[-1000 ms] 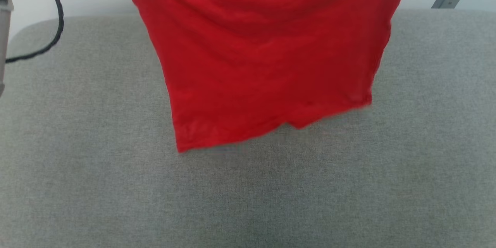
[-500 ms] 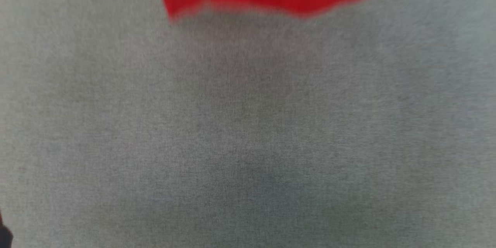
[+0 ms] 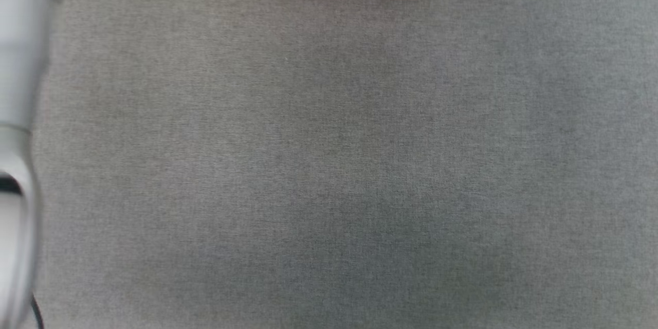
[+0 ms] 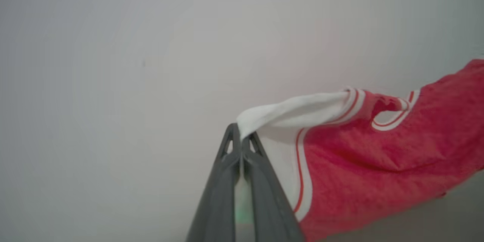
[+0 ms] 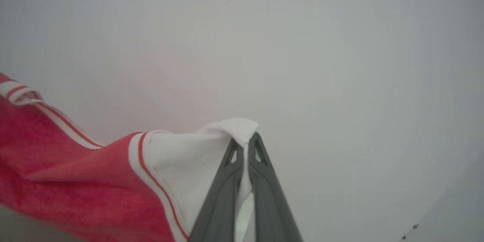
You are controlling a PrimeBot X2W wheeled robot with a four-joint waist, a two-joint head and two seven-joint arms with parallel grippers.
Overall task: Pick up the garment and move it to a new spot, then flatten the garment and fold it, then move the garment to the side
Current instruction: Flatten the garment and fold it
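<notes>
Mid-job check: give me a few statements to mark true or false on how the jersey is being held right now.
1. The left gripper is shut on white sleeve cloth of the garment. True.
2. The right gripper is open and holds nothing. False: it is shut on white sleeve cloth too.
3. The garment lies spread flat on the grey surface. False: it hangs from the gripper tips.
4. The white trim carries a thin red stripe. True.
</notes>
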